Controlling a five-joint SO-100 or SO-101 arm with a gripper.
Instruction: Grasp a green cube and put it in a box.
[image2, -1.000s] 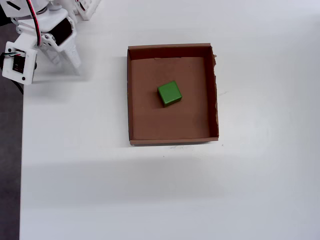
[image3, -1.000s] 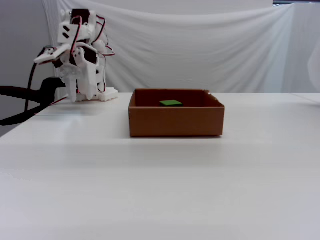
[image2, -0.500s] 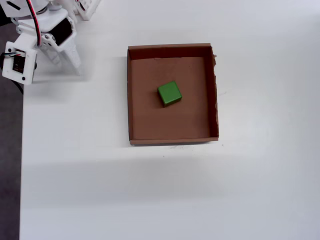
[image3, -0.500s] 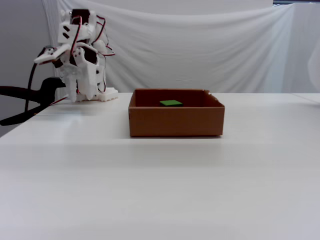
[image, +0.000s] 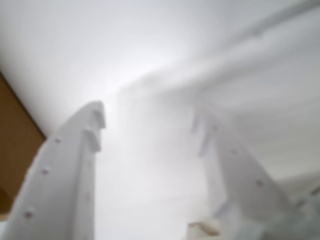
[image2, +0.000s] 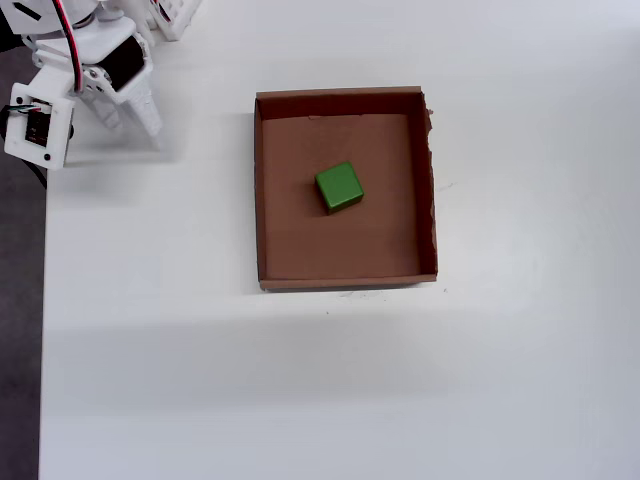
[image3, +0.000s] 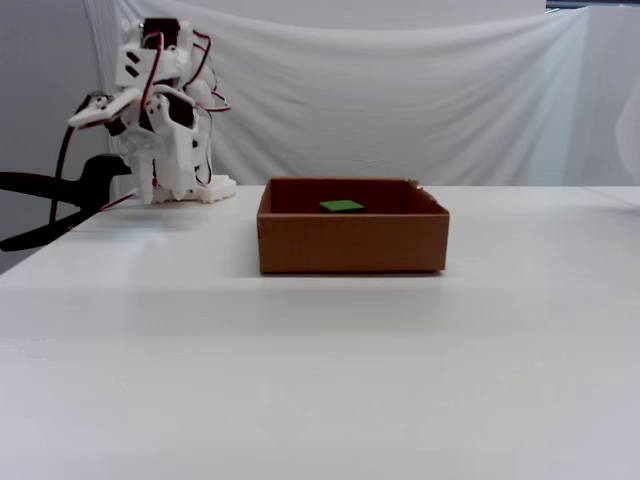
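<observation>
A: What has changed in the last second?

B: Nothing that shows. In the overhead view the cube (image2: 338, 187) sits on the same spot of the box (image2: 346, 102) floor as 1 second ago, and the arm (image2: 85, 70) is folded in the same top-left corner of the table (image2: 200, 380), well apart from the box.

A: So what does that mean for the task?

B: It looks finished. The cube is already inside, near the middle of the floor, touching no wall.

A: And the gripper?

B: In the wrist view the gripper (image: 150, 125) has its 2 white fingers spread wide with only blurred white between them. It holds nothing.

A: How does the cube look?

B: Small, bright green, matte, turned slightly against the box walls. From the fixed view only its top face (image3: 342, 207) shows above the brown front wall.
</observation>
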